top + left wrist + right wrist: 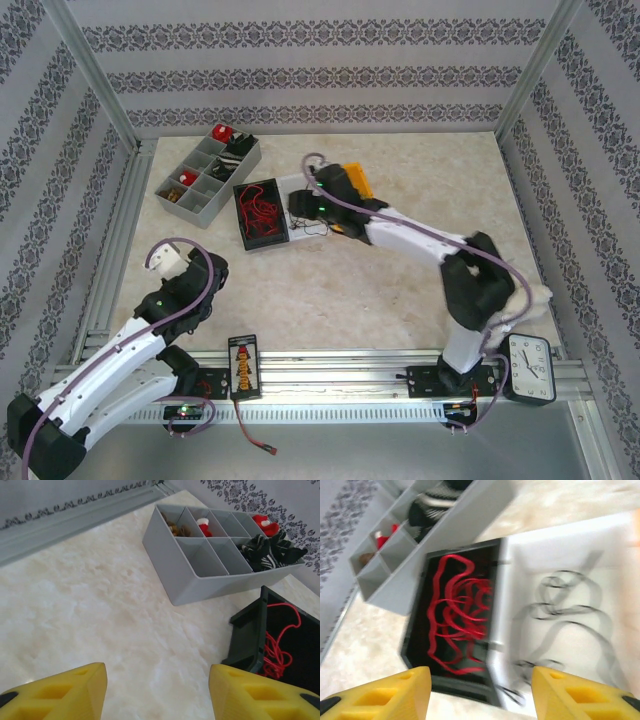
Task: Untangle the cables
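right end effector (481,685) near black cables (560,615)

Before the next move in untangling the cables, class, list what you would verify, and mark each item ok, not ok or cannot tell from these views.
1. Left end effector open and empty: ok.
2. Right end effector open and empty: ok.
3. Red cables lie inside the black bin: ok.
4. Black cables lie in the white bin: ok.
5. Black cables free of knots: cannot tell; the right wrist view is blurred.
6. Left end effector clear of the grey organiser: ok; it is over bare table.
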`<state>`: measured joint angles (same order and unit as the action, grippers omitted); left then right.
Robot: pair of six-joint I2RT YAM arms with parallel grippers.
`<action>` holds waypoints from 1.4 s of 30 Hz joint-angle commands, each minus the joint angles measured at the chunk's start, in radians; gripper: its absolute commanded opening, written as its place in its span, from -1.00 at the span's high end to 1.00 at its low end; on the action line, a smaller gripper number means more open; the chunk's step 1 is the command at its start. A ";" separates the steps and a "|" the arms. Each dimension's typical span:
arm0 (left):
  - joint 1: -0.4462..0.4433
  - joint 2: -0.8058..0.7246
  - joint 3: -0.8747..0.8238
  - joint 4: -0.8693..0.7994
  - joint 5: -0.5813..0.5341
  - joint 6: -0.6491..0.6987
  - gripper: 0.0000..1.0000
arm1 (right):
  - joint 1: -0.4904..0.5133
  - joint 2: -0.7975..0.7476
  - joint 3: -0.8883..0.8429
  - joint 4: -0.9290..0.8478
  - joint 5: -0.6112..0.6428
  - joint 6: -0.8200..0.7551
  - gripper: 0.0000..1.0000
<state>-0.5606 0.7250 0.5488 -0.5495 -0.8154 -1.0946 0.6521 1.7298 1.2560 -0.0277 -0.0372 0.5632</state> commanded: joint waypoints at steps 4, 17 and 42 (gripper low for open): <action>0.068 -0.011 0.012 0.040 -0.150 0.374 -0.99 | -0.178 -0.418 -0.386 0.025 0.313 -0.151 -0.24; 0.290 0.394 -0.121 0.707 -0.074 0.885 -0.99 | -0.416 -0.534 -0.838 0.427 0.552 -0.495 -0.96; 0.506 0.865 -0.232 1.621 0.620 1.086 -0.99 | -0.666 -0.215 -0.886 0.960 0.037 -0.507 -0.96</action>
<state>-0.0757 1.5837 0.3454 0.9073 -0.2886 -0.0280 -0.0154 1.5208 0.3542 0.8959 0.0311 0.0460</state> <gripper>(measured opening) 0.992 0.980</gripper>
